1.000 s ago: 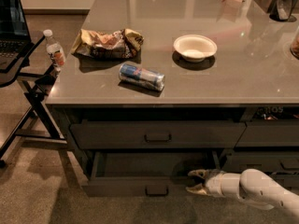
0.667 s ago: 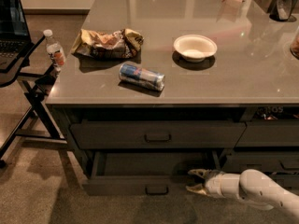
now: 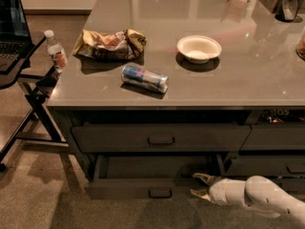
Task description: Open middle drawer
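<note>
The middle drawer (image 3: 128, 189) stands pulled out below the counter, its dark inside showing behind a flat grey-brown front with a small black pull (image 3: 160, 192) at centre. Above it is the taller, wider drawer front (image 3: 114, 138), closed, with a like pull. My gripper (image 3: 198, 185) comes in from the lower right on a white arm (image 3: 257, 197). It is at the right end of the open drawer's front, its two fingers spread apart and holding nothing.
On the grey counter (image 3: 238, 85) lie a chip bag (image 3: 110, 44), a can on its side (image 3: 144, 78) and a white bowl (image 3: 198, 48). A water bottle (image 3: 55, 50) and a laptop (image 3: 12, 25) sit on a stand at the left. More drawers (image 3: 274, 137) are at the right.
</note>
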### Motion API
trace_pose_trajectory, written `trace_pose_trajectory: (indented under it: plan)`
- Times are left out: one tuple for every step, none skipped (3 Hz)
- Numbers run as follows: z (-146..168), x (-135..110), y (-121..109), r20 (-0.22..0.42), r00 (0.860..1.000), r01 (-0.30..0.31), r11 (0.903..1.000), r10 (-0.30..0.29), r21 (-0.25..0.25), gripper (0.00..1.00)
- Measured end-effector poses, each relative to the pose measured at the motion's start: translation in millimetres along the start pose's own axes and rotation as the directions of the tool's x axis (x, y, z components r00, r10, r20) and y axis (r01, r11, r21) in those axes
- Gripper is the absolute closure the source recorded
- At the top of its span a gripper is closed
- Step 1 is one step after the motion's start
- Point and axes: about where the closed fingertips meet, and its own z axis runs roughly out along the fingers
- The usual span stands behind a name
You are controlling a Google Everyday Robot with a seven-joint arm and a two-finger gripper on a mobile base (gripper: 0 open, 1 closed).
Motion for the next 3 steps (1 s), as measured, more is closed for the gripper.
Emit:
trace_pose_trajectory:
  plan:
    - [-2.2,-3.0,-0.9,0.0,1.0,0.0,1.0,0.0,0.0,1.0]
    - [-6.9,-5.6,1.7,-0.006,1.0,0.017,0.9999,-0.017,-0.001,1.0]
    - [-8.1,-6.4,2.0,-0.006,1.0,0.017,0.9999,-0.017,-0.001,1.0]
